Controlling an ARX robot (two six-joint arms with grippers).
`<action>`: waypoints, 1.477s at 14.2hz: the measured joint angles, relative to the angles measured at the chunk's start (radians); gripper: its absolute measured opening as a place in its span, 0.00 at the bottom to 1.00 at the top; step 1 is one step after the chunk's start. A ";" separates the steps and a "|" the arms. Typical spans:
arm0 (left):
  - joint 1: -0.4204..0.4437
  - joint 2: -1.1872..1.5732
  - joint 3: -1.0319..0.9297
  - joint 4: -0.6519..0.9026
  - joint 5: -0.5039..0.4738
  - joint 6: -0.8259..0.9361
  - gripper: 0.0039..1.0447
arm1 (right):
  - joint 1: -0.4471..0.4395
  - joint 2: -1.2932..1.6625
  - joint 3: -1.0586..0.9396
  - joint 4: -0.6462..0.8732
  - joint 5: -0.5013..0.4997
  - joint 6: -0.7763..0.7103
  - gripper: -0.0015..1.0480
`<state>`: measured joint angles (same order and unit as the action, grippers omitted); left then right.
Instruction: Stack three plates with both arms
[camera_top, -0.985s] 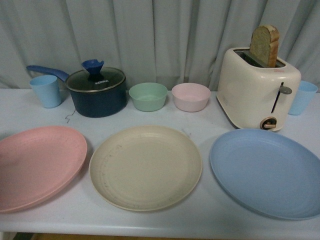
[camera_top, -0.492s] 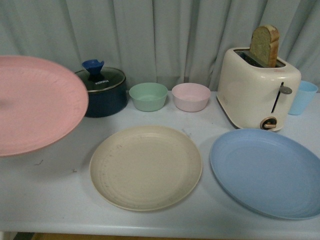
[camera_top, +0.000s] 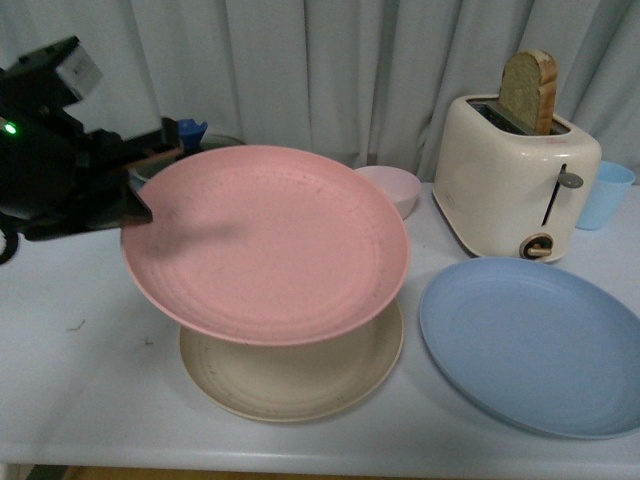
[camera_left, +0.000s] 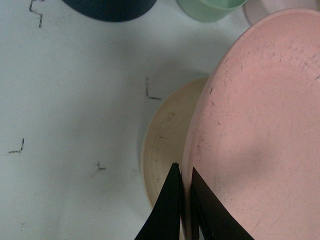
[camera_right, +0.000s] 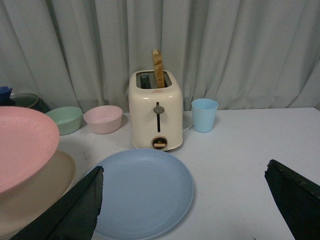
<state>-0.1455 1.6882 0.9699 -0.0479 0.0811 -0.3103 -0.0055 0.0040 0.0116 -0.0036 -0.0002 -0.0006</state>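
Note:
My left gripper (camera_top: 140, 195) is shut on the left rim of the pink plate (camera_top: 265, 240) and holds it in the air, tilted a little. The plate hangs over the beige plate (camera_top: 290, 385), which lies on the table and is mostly covered. In the left wrist view the two black fingers (camera_left: 172, 200) of the left gripper (camera_left: 184, 170) pinch the pink plate's (camera_left: 260, 125) rim, with the beige plate (camera_left: 167, 135) below. The light blue plate (camera_top: 530, 345) lies flat at the right. My right gripper (camera_right: 185, 167) stands open and empty back short of the blue plate (camera_right: 142, 192), out of the front view.
A cream toaster (camera_top: 515, 175) with a bread slice (camera_top: 530, 90) stands behind the blue plate, and a blue cup (camera_top: 605, 195) stands to its right. A pink bowl (camera_top: 395, 185), a green bowl (camera_left: 210, 7) and a dark pot (camera_left: 107, 7) line the back by the curtain.
The pink plate left the table at the far left, rose, and moved right until it hangs over the beige plate. The left arm has come into the front view.

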 joint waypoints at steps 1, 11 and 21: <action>-0.019 0.050 -0.006 0.026 -0.047 0.000 0.02 | 0.000 0.000 0.000 0.000 0.000 0.000 0.94; -0.073 0.228 -0.009 0.189 -0.030 -0.023 0.35 | 0.000 0.000 0.000 0.000 0.000 0.000 0.94; 0.049 -0.334 -0.746 1.180 -0.175 0.295 0.01 | 0.001 0.000 0.000 0.000 0.000 0.000 0.94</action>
<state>-0.0967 1.3540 0.2237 1.1316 -0.0937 -0.0154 -0.0048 0.0040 0.0116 -0.0036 -0.0006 -0.0006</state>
